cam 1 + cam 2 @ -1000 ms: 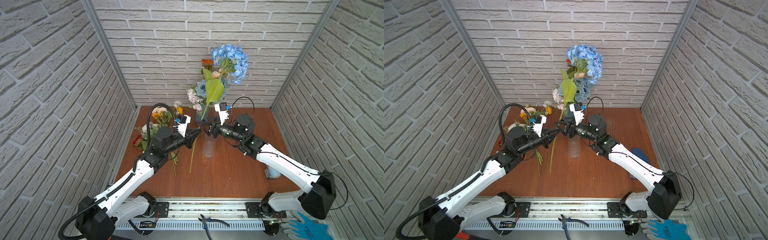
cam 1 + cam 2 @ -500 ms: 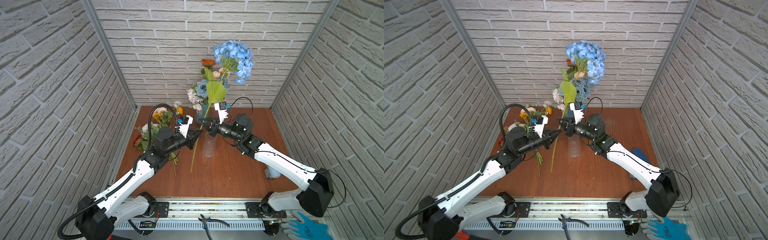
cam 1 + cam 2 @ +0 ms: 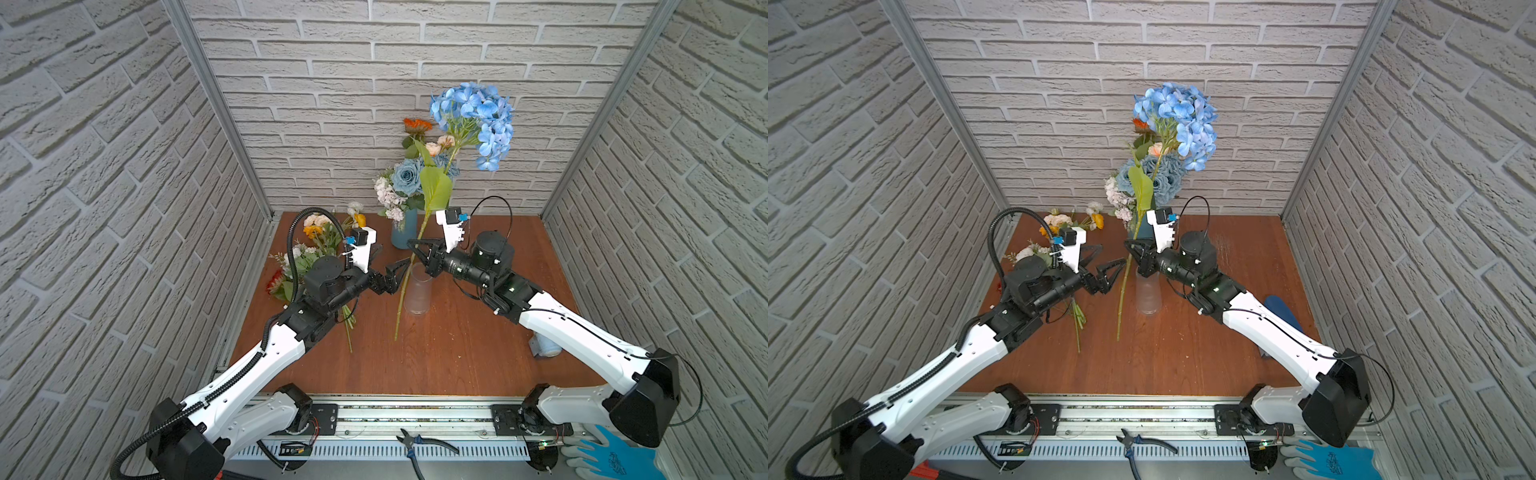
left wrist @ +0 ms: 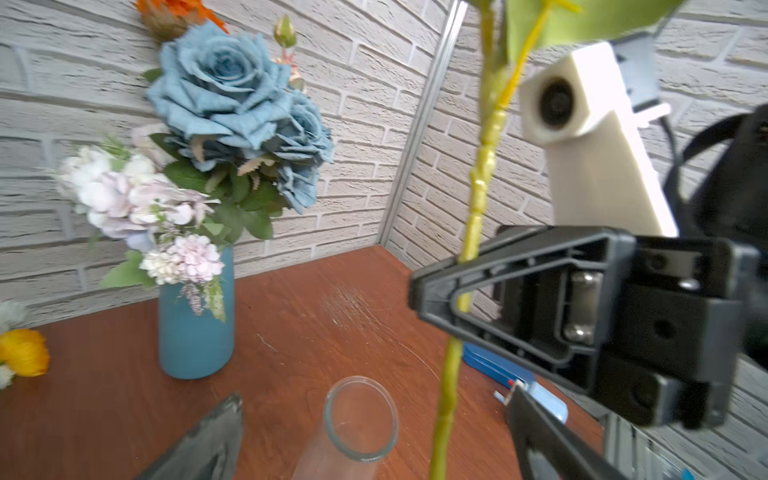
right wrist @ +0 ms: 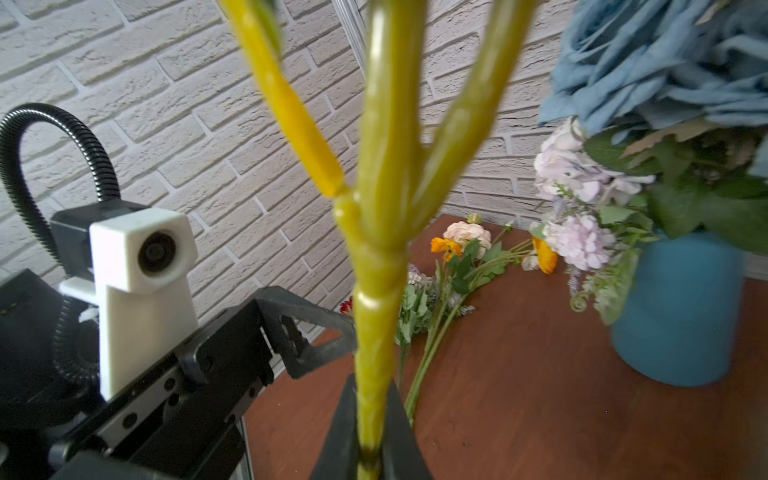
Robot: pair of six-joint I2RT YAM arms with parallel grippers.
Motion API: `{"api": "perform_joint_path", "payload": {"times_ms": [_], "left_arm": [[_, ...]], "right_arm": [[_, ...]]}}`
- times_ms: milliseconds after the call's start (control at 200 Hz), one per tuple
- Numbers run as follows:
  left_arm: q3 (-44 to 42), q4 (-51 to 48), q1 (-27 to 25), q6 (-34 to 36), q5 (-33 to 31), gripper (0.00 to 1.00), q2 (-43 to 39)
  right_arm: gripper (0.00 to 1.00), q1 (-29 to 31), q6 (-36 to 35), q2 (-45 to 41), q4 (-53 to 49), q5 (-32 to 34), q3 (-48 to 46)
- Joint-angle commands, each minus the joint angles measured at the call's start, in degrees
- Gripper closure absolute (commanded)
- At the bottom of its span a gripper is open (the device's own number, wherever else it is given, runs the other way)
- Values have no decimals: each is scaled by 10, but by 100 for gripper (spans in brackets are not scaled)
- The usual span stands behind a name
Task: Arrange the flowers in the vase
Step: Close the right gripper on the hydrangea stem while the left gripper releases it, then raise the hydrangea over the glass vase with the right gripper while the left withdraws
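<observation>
Hydrangea (image 3: pixel 473 120) stands nearly upright over mid-bench, its stem just beside the glass vase (image 3: pixel 417 295). We see both arms stretched inward, wrists facing. The right gripper (image 3: pixel 416 250) is clamped on the stem. The left gripper (image 3: pixel 394 255) has its fingers spread apart, one tip by the stem.

Glossy ridged plastic stem (image 5: pixel 376 291); matt cloth roses (image 4: pixel 224 95); smooth, glossy clear vase (image 3: pixel 417 297); matt blue vase (image 4: pixel 195 340); smooth wood-grain table (image 4: pixel 104 395), scuffed toward its back edge; rough matt brick-relief walls (image 3: pixel 104 166); dull metal corner posts (image 3: pixel 218 104); matt white plastic camera mount (image 4: pixel 598 137).
</observation>
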Motion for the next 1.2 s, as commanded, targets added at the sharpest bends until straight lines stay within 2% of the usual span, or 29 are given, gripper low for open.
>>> {"api": "perform_joint_path", "payload": {"times_ms": [0,80,180,270,465,760,985,1195], "left_arm": [[-6,-35,22,-25,-105,2,-4],[-10,-62,55,-65,-113,2,6],[-28,-68,104,-123,-81,2,17],[-50,-51,125,-147,-68,2,16],[-57,-60,128,-143,-72,2,14],[-71,-69,133,-141,-74,2,-2],[-83,-72,137,-142,-78,2,-16],[-81,-71,139,-143,-77,2,-13]], "right_arm": [[94,1,-74,-45,-56,91,30],[94,1,-107,-58,-85,141,51],[94,0,-148,-63,-106,192,84],[94,-1,-171,-62,-102,211,108],[94,-3,-205,-27,-69,205,154],[94,-3,-252,32,4,204,151],[94,-2,-254,38,23,222,110],[94,-3,-239,23,16,204,153]]}}
